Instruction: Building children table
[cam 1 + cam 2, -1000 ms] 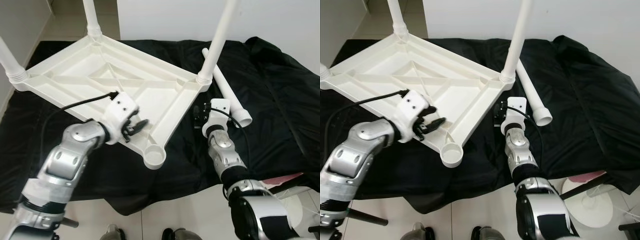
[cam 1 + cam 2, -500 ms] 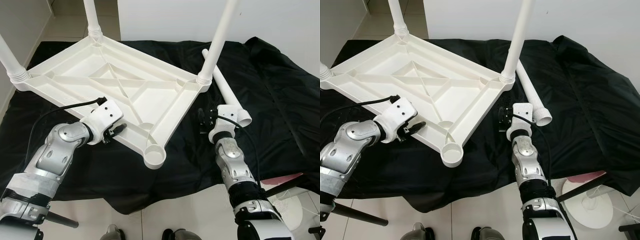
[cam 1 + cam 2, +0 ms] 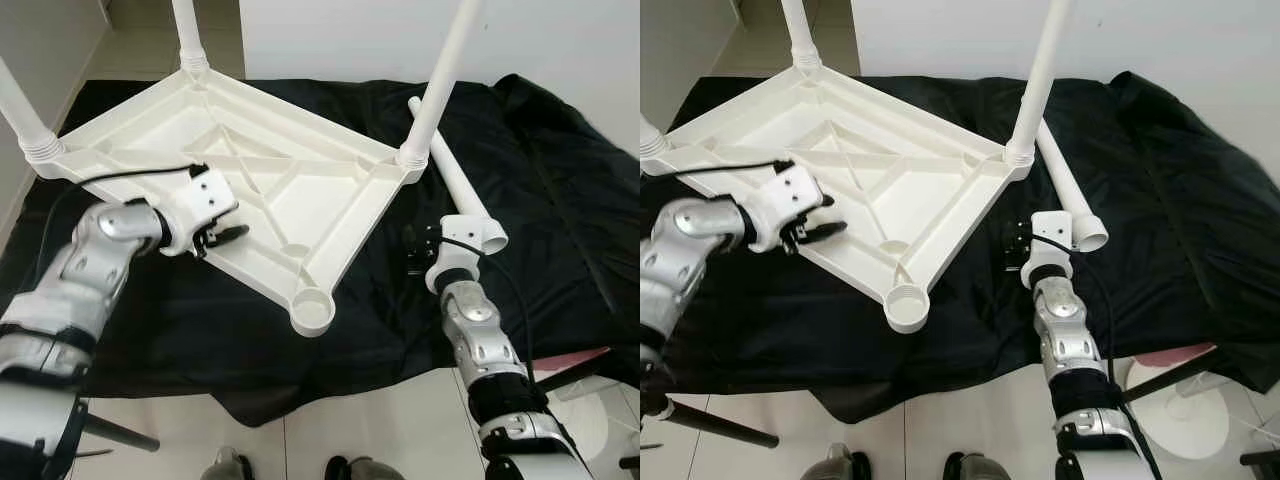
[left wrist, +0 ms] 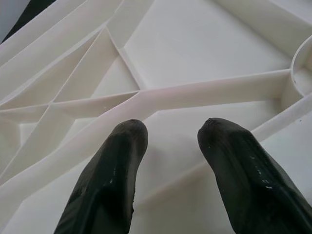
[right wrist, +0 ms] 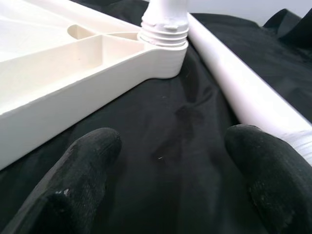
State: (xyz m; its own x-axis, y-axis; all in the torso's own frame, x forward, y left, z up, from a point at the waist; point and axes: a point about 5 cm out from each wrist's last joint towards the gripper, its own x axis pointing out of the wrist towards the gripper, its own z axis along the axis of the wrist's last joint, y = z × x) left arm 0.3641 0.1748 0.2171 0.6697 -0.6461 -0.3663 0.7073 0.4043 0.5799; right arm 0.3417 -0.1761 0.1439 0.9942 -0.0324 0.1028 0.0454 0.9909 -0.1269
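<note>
Plastic tabletop (image 3: 250,190) looks light, stiff, slick; grip its ribs. Left gripper (image 3: 222,233) and right gripper (image 3: 418,252) gape, empty, the right one beside the loose leg (image 3: 455,185).

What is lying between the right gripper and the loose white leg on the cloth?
Nothing but bare black cloth. In the right wrist view, the right gripper is open, and the loose leg lies just beyond one finger.

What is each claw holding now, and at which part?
Nothing. The left claw is open above the tabletop; the right claw is open over the cloth beside the loose leg.
</note>
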